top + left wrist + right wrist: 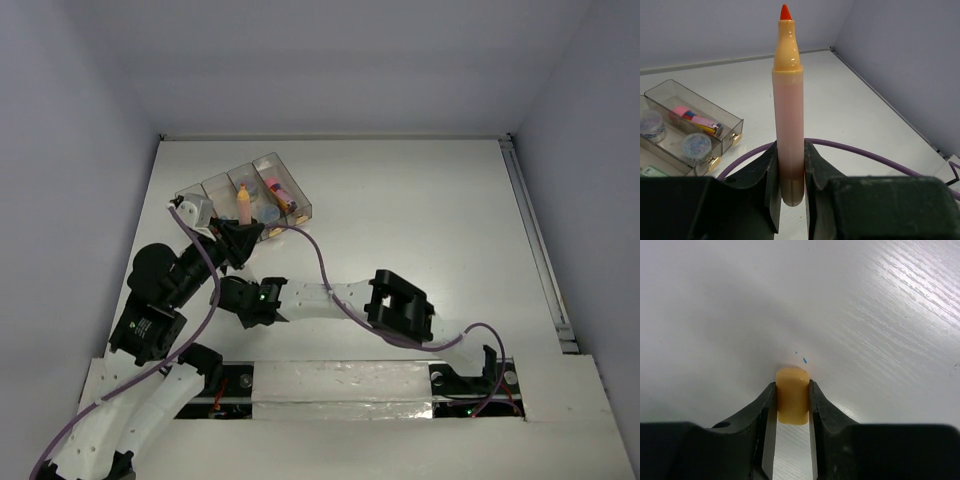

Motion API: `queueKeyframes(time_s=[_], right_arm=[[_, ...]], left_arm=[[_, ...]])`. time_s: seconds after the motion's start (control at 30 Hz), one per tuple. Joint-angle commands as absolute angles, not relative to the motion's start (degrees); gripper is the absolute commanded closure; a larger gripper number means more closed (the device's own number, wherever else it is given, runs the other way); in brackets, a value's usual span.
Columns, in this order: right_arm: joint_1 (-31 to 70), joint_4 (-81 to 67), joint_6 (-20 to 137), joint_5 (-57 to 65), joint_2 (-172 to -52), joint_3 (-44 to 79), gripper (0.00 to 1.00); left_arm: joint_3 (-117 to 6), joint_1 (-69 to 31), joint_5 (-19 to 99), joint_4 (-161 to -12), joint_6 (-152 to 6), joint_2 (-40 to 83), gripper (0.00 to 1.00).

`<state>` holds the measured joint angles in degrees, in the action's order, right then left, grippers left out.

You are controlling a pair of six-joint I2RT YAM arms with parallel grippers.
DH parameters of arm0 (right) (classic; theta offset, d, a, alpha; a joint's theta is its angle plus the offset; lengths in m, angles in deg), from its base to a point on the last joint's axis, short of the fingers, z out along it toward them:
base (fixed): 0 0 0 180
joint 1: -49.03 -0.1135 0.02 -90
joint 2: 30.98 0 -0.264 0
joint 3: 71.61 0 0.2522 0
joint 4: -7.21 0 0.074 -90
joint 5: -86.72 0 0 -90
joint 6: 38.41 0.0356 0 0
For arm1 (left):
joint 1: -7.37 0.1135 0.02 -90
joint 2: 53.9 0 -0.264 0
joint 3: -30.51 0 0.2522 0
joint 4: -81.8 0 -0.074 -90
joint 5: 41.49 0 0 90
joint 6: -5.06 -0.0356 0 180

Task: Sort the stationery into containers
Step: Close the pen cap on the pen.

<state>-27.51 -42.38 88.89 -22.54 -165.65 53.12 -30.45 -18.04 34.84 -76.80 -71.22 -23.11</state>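
Note:
My left gripper point(790, 172) is shut on the lower barrel of an orange marker point(788, 105), uncapped, its red tip pointing away from the wrist. In the top view this gripper point(239, 238) holds the marker point(243, 207) at the near edge of the clear smoky tray point(215, 187). The tray point(687, 96) holds a pink piece point(692, 117) and two round pots point(696, 145). My right gripper point(792, 407) is shut on a short orange-yellow cap point(792, 392) close over the white table. In the top view the right gripper point(232, 292) sits just below the left one.
A purple cable point(865, 155) curves over the table beyond the left jaws and loops over the right arm point(330, 290). Small blue specks point(804, 360) mark the table past the cap. Grey walls surround the table; a rail point(535, 250) runs along its right edge.

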Motion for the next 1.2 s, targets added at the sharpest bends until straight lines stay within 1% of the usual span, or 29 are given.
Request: queueKeyframes(time_s=[0.0,0.03,0.1,0.13,0.17,0.23,0.27,0.3,0.33,0.37,0.43,0.47,0.5,0.57,0.6,0.63,0.67,0.7,0.73,0.8,0.83,0.93,0.97,1.03,1.17], right_arm=[[-27.97,-49.26,89.03,-24.19,-168.79,51.75,0.80],[-27.97,-49.26,89.30,-25.59,-168.18,51.31,0.88],[-27.97,-48.65,89.91,-27.52,-166.69,48.68,0.96],[-27.97,-47.69,90.26,-29.62,-163.29,46.76,0.99],[-27.97,-44.72,90.61,-30.69,-160.99,44.30,1.00],[-26.56,-40.50,91.23,-31.92,-155.29,34.64,1.00],[-25.25,-35.25,91.32,-31.93,-148.21,30.78,1.00],[-24.46,-32.42,91.32,-31.84,-144.40,23.00,1.00],[-23.67,-29.86,91.06,-31.23,-140.62,19.26,1.00],[-22.62,-26.18,90.88,-31.14,-133.18,15.92,1.00],[-19.36,-24.31,90.18,-31.31,-126.20,8.29,1.00],[-18.05,-23.43,89.74,-31.40,-123.03,6.33,1.00],[-15.08,-23.25,89.30,-31.31,-117.00,4.65,1.00],[-11.81,-21.50,87.11,-30.27,-111.69,0.17,1.00],[-9.79,-20.79,86.58,-29.48,-107.22,-0.72,1.00],[-5.94,-19.92,86.05,-27.64,-105.27,-1.60,1.00],[-3.90,-17.21,84.92,-26.49,-103.68,-3.08,1.00],[-1.80,-15.70,84.47,-25.17,-102.36,-3.53,1.00],[1.97,-14.30,83.94,-22.20,-100.95,-3.80,1.00],[5.24,-11.13,84.20,-19.72,-100.85,-2.93,1.00],[6.56,-10.25,84.64,-17.62,-101.20,-2.49,1.00],[10.43,-7.61,85.25,-16.37,-103.13,-0.12,1.00],[12.36,-7.17,86.30,-15.15,-104.01,0.93,1.00],[14.30,-5.07,87.80,-13.04,-104.45,1.38,1.00],[15.63,-1.37,91.14,-9.70,-106.03,2.70,1.00]], left_arm=[[-30.53,-18.30,36.21,-78.29,-72.02,-23.23,1.00],[-30.53,-18.30,36.29,-78.20,-71.93,-23.05,1.00],[-30.53,-18.30,36.29,-77.85,-71.49,-22.79,1.00],[-30.53,-18.30,36.12,-77.85,-71.32,-22.35,1.00],[-30.45,-18.30,35.86,-77.76,-70.79,-22.09,1.00],[-30.18,-18.30,33.85,-78.29,-69.65,-21.21,1.00],[-29.31,-18.30,32.96,-78.81,-68.95,-20.86,1.00],[-28.78,-18.30,32.00,-80.56,-67.12,-20.42,1.00],[-27.99,-18.30,29.46,-81.88,-65.97,-19.46,1.00],[-26.16,-18.30,28.39,-83.28,-64.74,-18.84,1.00],[-22.30,-18.82,25.94,-88.99,-61.05,-17.17,1.00],[-20.97,-18.83,25.14,-91.01,-59.90,-16.64,1.00],[-19.65,-18.83,24.61,-95.21,-58.85,-16.11,1.00],[-16.14,-20.48,22.15,-100.59,-55.86,-14.97,1.00],[-14.90,-22.24,23.01,-105.83,-55.24,-14.79,1.00],[-14.10,-24.52,27.72,-107.80,-55.23,-13.74,1.00],[-12.97,-29.67,30.29,-109.39,-56.89,-12.60,1.00],[-12.34,-31.99,32.67,-113.58,-57.95,-11.29,1.00],[-11.47,-33.66,35.13,-116.14,-59.78,-7.18,1.00],[-10.93,-36.47,35.94,-123.24,-61.38,-2.33,1.00],[-10.76,-37.01,36.72,-125.72,-62.08,1.96,1.00],[-10.32,-37.02,37.26,-133.21,-65.16,9.17,1.00],[-10.84,-37.02,37.26,-134.96,-66.73,9.21,1.00],[-11.54,-37.02,35.95,-136.03,-68.15,14.54,1.00],[-11.64,-37.02,33.75,-138.14,-68.77,18.34,1.00]])
